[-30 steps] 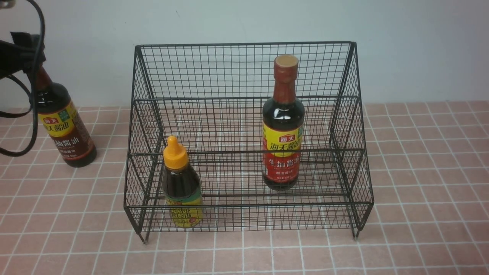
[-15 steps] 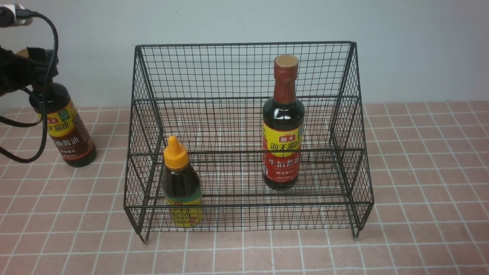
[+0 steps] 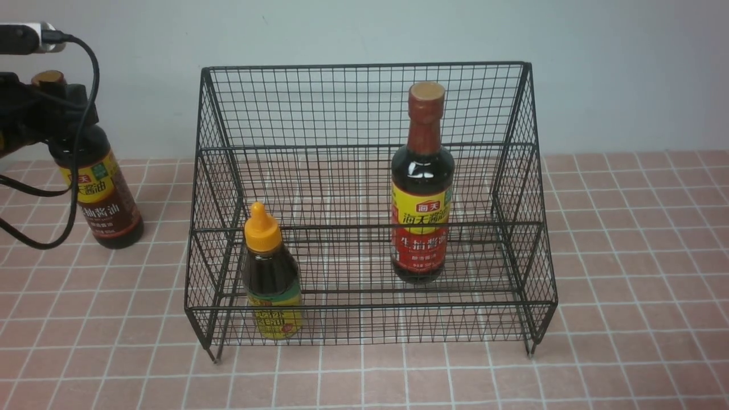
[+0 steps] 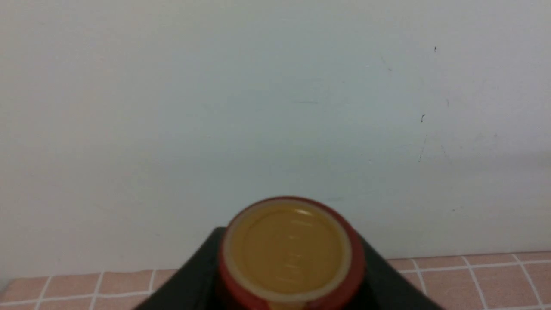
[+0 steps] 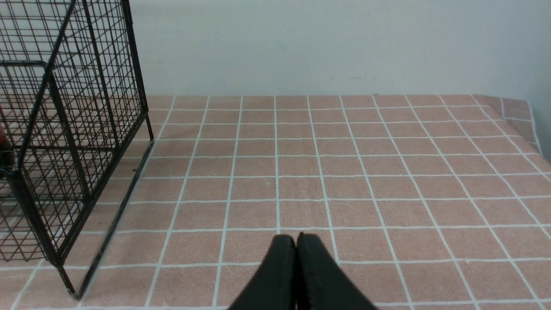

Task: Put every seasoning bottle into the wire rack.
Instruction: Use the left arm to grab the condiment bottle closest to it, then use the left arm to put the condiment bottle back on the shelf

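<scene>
Left gripper [image 3: 52,111] level around the neck of the tall bottle [image 3: 101,196], clamping unclear; right gripper [image 5: 296,243] closed.

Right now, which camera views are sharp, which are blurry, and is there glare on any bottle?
Front view: sharp and evenly lit, with small bright glints on the shoulder of the tall soy sauce bottle in the wire rack. Left wrist view: the bottle cap is very close and soft. Right wrist view: tiles crisp, the rack's nearest wires slightly smeared.
</scene>
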`<state>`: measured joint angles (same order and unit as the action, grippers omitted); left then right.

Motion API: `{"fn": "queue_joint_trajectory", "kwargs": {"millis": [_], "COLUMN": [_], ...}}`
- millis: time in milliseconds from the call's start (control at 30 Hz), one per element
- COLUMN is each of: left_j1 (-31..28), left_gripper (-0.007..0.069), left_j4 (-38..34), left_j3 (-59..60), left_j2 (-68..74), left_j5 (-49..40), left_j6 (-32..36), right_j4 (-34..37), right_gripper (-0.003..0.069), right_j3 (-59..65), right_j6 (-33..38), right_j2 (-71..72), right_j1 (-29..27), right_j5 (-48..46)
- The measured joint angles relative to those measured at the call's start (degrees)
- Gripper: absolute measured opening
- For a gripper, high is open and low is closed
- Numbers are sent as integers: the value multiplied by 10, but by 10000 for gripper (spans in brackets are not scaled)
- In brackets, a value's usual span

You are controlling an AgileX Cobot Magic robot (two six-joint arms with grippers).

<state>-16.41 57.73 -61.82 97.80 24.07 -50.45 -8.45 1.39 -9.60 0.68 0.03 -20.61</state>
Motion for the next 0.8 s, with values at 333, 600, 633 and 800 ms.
{"fn": "queue_joint_trajectory", "kwargs": {"millis": [333, 600, 633, 800], "left_j1": [0, 4, 11, 73], "left_gripper": [269, 269, 269, 269], "left_j4": [23, 51, 53, 72], "left_j3": [-21, -79, -94, -147], "left_j2": [-40, -154, -172, -193], "left_j5": [-12, 12, 16, 31], "left_j6": [-84, -173, -188, -235], "right_j4": [0, 0, 0, 0], "right_gripper": [-10, -10, -10, -10], "right_j3": [0, 0, 0, 0], "right_j6": [0, 0, 0, 0], "right_j2": [0, 0, 0, 0], "right_j1": [0, 0, 0, 0], "right_j5": [0, 0, 0, 0]}}
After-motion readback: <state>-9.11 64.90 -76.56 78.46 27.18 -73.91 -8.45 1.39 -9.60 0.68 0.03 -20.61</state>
